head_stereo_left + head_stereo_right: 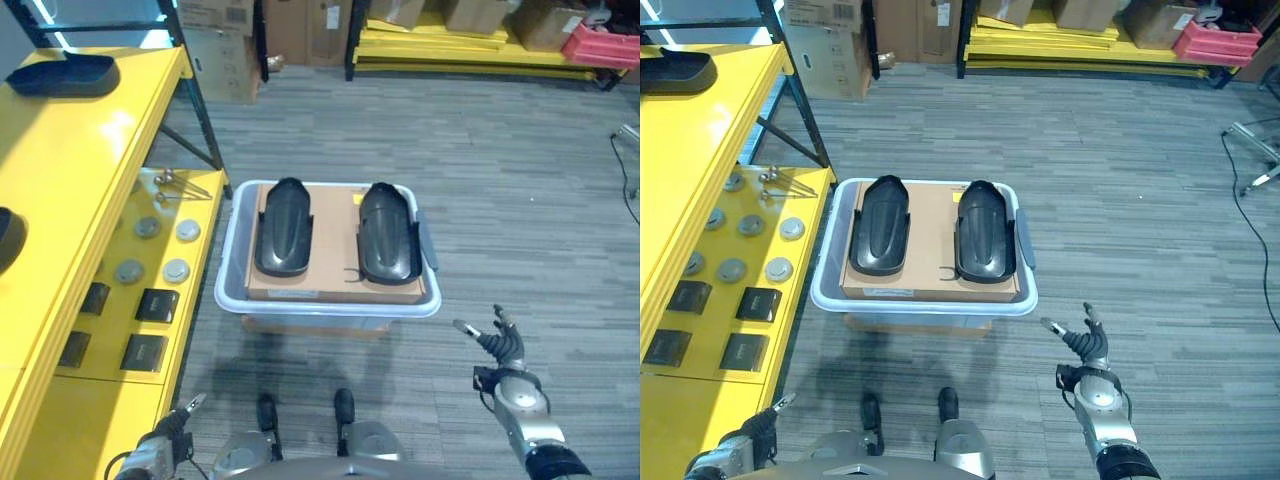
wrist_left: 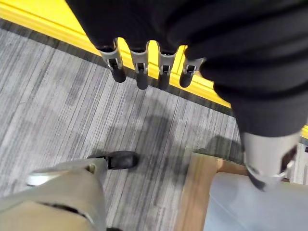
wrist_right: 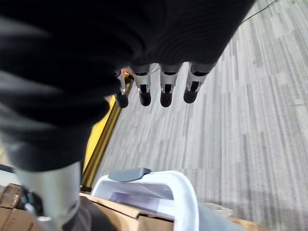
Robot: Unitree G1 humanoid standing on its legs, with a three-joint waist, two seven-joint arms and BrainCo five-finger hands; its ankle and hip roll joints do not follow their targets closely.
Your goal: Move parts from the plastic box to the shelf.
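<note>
Two black parts (image 1: 284, 228) lie in the box (image 1: 228, 280); stiff, light shells, best gripped along edges. Both robot hands, left (image 1: 170, 432) and right (image 1: 497, 343), are held open, empty.

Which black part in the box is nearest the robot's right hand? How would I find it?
Find the pale plastic box on the grey floor beside the yellow shelf. Two black curved parts lie side by side on brown cardboard inside. Pick the black part farther from the shelf, on the right hand's side; its twin lies nearer the shelf.
</note>
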